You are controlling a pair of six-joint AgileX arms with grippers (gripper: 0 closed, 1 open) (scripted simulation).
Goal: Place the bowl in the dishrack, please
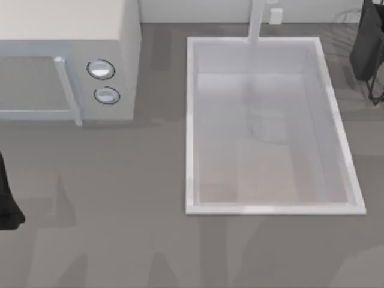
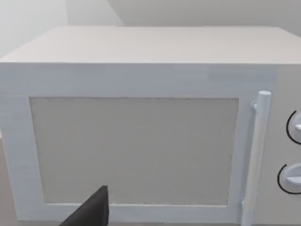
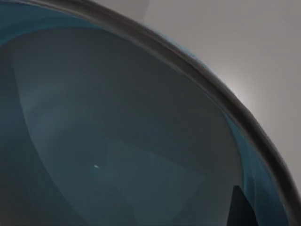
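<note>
Filling the right wrist view, the bowl (image 3: 117, 141) sits right up against that arm's camera, its blue-grey inside and dark rim curving past, so I judge the right gripper (image 3: 242, 209) has it by the rim for carrying; whether the fingers are closed on it I cannot tell. In the top view the right arm (image 1: 367, 45) is out of view; at the far right corner are the thin wires of the dishrack (image 1: 377, 90), past the sink (image 1: 192, 120). The left gripper (image 2: 91, 212) is parked well away, facing the microwave (image 2: 136, 146), its opening hidden too.
</note>
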